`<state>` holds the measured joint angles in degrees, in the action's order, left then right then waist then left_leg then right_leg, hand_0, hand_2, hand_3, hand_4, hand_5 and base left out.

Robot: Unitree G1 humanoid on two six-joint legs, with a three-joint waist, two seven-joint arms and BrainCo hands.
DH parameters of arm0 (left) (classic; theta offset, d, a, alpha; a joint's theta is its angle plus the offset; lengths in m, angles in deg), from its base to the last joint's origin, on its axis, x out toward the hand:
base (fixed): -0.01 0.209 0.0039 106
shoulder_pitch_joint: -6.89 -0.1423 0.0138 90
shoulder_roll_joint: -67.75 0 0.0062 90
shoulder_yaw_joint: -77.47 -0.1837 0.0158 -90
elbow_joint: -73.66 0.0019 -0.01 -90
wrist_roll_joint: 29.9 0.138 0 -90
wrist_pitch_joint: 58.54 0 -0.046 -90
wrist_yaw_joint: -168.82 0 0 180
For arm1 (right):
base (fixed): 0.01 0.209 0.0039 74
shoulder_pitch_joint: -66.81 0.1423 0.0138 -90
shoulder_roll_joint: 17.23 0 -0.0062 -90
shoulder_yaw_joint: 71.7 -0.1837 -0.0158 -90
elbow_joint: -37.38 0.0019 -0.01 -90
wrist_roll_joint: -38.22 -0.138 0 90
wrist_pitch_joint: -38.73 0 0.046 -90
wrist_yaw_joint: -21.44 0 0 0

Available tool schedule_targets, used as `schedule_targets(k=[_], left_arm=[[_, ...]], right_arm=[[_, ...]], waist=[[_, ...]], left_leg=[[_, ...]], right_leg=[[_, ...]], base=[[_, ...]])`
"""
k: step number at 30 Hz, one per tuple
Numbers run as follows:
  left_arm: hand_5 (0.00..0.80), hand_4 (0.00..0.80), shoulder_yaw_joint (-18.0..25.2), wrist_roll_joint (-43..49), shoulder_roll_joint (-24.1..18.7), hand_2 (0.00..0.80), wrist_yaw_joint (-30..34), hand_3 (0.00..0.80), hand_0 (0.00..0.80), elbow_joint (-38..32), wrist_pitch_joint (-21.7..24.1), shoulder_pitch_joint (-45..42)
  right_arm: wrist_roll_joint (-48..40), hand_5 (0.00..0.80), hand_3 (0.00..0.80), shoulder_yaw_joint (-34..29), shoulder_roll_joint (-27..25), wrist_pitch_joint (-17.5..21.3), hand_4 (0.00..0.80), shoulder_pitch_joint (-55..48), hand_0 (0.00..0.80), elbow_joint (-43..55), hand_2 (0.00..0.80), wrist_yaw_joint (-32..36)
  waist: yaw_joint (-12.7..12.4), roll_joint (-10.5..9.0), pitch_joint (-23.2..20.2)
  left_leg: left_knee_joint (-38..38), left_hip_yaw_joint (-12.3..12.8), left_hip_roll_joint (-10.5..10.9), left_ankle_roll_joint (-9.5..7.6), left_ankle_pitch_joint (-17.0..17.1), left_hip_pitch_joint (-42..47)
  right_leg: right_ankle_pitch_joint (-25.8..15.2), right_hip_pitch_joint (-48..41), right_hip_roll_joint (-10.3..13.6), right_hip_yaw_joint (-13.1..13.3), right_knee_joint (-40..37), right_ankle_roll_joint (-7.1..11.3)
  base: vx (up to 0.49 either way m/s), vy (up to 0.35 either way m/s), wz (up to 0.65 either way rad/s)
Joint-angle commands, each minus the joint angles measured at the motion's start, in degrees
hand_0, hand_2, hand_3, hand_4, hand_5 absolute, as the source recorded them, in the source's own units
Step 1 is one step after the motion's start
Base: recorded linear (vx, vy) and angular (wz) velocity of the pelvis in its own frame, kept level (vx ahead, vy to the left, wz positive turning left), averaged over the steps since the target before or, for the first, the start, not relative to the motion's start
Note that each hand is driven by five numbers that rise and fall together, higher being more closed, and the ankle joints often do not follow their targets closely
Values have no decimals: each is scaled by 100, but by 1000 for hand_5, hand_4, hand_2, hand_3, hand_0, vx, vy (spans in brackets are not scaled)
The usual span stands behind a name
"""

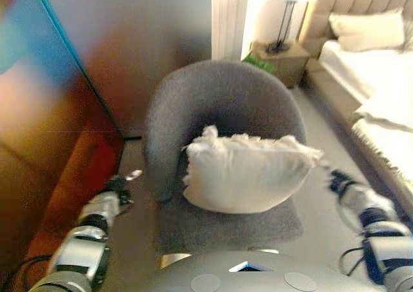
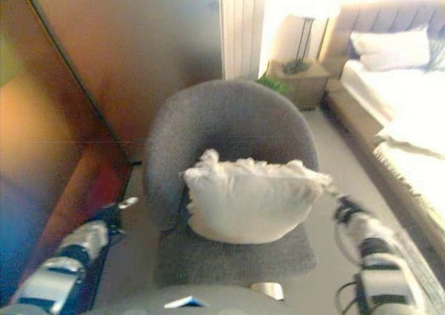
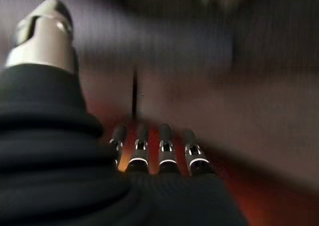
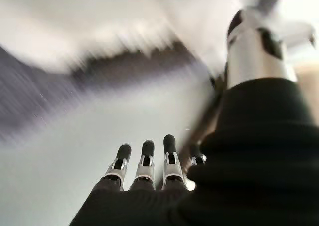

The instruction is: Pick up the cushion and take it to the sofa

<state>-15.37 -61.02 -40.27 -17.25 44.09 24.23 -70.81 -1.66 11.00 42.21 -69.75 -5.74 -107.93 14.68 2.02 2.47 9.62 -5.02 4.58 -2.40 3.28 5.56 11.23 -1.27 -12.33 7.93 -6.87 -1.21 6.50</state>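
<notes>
The cushion [image 1: 245,173] is in the air, dropping onto the seat of the grey armchair [image 1: 226,105], leaning back toward the curved backrest, its long axis running across the seat from the chair's left side to its right. Its right corner overhangs the seat's right edge; its left end stops inside the left arm of the chair.

The right hand [image 1: 339,182] is just beside that overhanging right corner, apart from it as far as can be judged; contact cannot be confirmed. In the right wrist view its fingers [image 4: 144,161] are straight and spread, the thumb standing clear, nothing held. The left hand [image 1: 122,185] is outside the chair's left arm, with the chair's wall between it and the cushion. Its fingers [image 3: 164,146] are likewise extended and empty in the left wrist view.

Assessment: the cushion has just been let go. The right hand is the nearer; the cushion lies inward from it, toward the robot's left. A grasp from both ends would require the left hand to clear the chair's arm first.

Beyond the chair stand a nightstand [image 1: 284,57] with a lamp [image 1: 284,15] and a bed [image 1: 381,79]. The grey armchair is the sofa meant.
</notes>
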Motion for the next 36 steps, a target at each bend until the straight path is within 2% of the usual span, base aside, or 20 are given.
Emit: schedule_targets(k=[1, 5, 9, 12, 15, 17, 21, 24, 26, 30, 34, 36], left_arm=[[0, 0, 57, -210, -92, 0, -129, 0, 0, -266, 516, 29], [0, 0, 355, -147, -71, 0, -382, 0, 0, -751, 786, -589], [0, 0, 895, -217, -71, 0, -522, 0, 0, -750, 1196, -1242], [0, 0, 1249, 116, 14, 0, -662, 0, 0, -697, 1517, -1698], [0, 0, 1475, 347, 240, 0, -387, 0, 0, -653, 1368, -2175], [0, 0, 1471, 703, 356, 0, -280, 0, 0, -566, 1450, -2431], [0, 0, 1720, 435, 699, 0, -313, 0, 0, -420, 1448, -2895], [0, 0, 1725, 832, 1028, 0, -113, 0, 0, -265, 1233, -3242], [0, 0, 1654, 1044, 1234, 0, -34, 0, 0, -11, 1072, -3393], [0, 0, 1365, 1288, 1531, 0, -52, 0, 0, 793, 1023, -3288], [0, 0, 972, 1622, 1909, 0, -416, 0, 0, 1348, 558, -2914], [0, 0, 751, 1608, 2049, 0, -393, 0, 0, 1473, 231, -2685]], right_arm=[[-356, 0, 0, -222, -272, 366, 0, 765, 0, 197, 0, -6], [-476, 0, 0, -854, -571, 512, 0, 195, 0, 909, 0, -157], [-605, 0, 0, -1587, -622, 792, 0, -543, 0, 1345, 0, -278], [-523, 0, 0, -2071, -470, 944, 0, -1056, 0, 1631, 0, -448], [-380, 0, 0, -2553, -244, 911, 0, -1562, 0, 1899, 0, -462], [-265, 0, 0, -2766, -54, 956, 0, -1859, 0, 2126, 0, -508], [151, 0, 0, -3117, 419, 1032, 0, -2465, 0, 2185, 0, -312], [1179, 0, 0, -2774, 1018, 1008, 0, -2932, 0, 2146, 0, -309], [1134, 0, 0, -2443, 1487, 961, 0, -3233, 0, 1805, 0, -221], [1710, 0, 0, -1506, 2357, 1627, 0, -3289, 0, 3, 0, -403], [2834, 0, 0, -331, 3134, 1287, 0, -3129, 0, -1371, 0, -278], [3104, 0, 0, 196, 3429, 1043, 0, -2984, 0, -1681, 0, -114]], waist=[[-214, -50, 265], [-207, 12, 370], [-229, -14, 384], [-234, -68, 371], [-273, -130, 321], [-265, -172, 274], [-256, -208, 162], [-274, -290, 138], [-277, -351, 75], [-322, -438, -58], [-381, -480, -157], [-394, -490, -191]], left_leg=[[367, -124, 159, 123, -404, -250], [432, -114, 225, 156, -443, -282], [500, -96, 245, 175, -494, -275], [539, -98, 244, 186, -531, -231], [561, -114, 227, 175, -558, -164], [563, -110, 221, 160, -567, -129], [529, -82, 211, 137, -590, -68], [546, -79, 214, 87, -554, -86], [483, -79, 206, 54, -611, 11], [386, -58, 206, -25, -660, 109], [335, -50, 204, -97, -717, 142], [333, -41, 201, -133, -754, 136]], right_leg=[[-290, 793, 35, -241, 398, 83], [-252, 784, 104, -313, 447, 80], [-220, 706, 127, -361, 436, 76], [-199, 606, 117, -397, 425, 50], [-194, 483, 97, -436, 388, 41], [-195, 421, 74, -444, 353, 33], [-171, 328, 42, -415, 286, 40], [-189, 322, 40, -379, 290, 24], [-119, 232, -4, -348, 262, 19], [-55, 113, -61, -296, 200, -13], [-43, 46, -79, -275, 142, -49], [-30, 49, -72, -261, 138, -70]], base=[[-94, 106, 5], [-71, 65, 0], [-70, -6, 2], [-53, -36, 4], [-76, -51, 8], [-70, -44, 6], [-133, 5, 3], [-160, -14, 3], [-97, -40, 7], [-128, -49, 3], [-168, -29, 2], [-160, -2, 6]])
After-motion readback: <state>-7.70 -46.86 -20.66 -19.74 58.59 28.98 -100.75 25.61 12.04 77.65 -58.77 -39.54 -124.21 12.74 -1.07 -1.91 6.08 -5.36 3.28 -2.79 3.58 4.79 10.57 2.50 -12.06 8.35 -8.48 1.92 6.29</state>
